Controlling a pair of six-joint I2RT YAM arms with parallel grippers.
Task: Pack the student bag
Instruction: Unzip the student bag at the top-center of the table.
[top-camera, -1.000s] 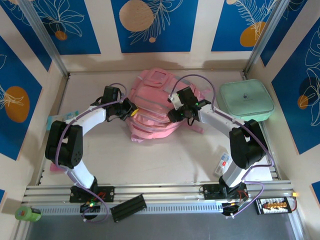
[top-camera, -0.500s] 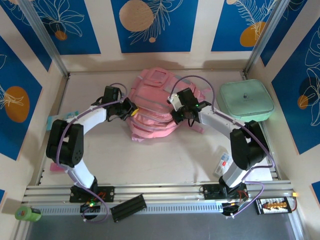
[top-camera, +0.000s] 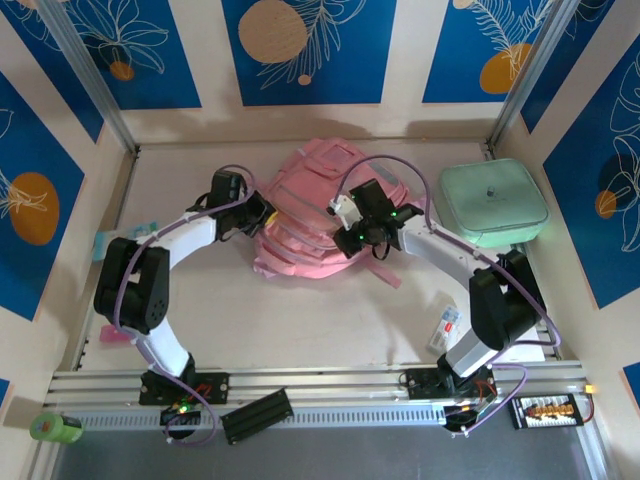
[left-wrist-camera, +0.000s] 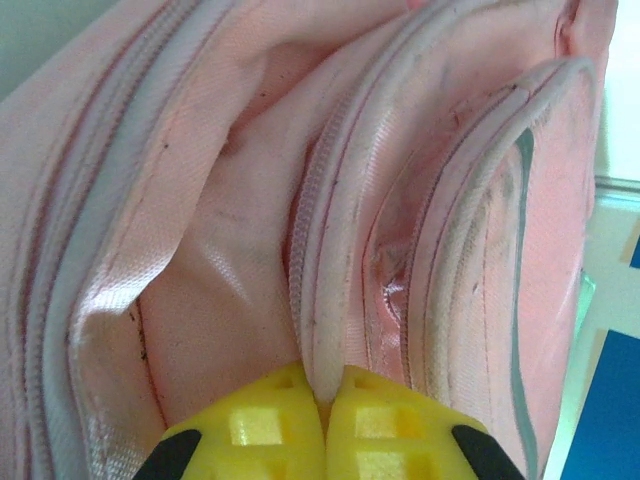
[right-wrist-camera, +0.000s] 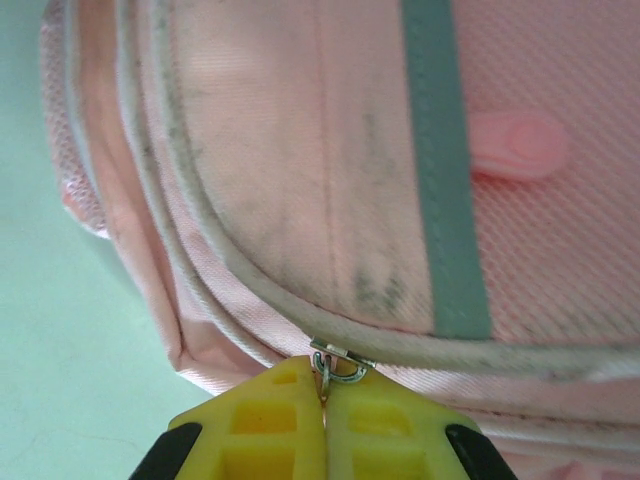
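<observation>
While the student bag (top-camera: 300, 195) lies slumped on the worktop (top-camera: 300, 310), we see the left pincer (left-wrist-camera: 322, 385) at the bag's left side. Its yellow fingers (left-wrist-camera: 260, 425) are pressed together on a piped zip seam (left-wrist-camera: 312, 250) of the pink fabric. At the bag's right side, the right pincer (right-wrist-camera: 322, 388) is closed on a small metal zip pull (right-wrist-camera: 337, 362), just below a grey stripe (right-wrist-camera: 445, 170). Right of the bag, apart from it, sits a mint-green case (top-camera: 492, 203).
</observation>
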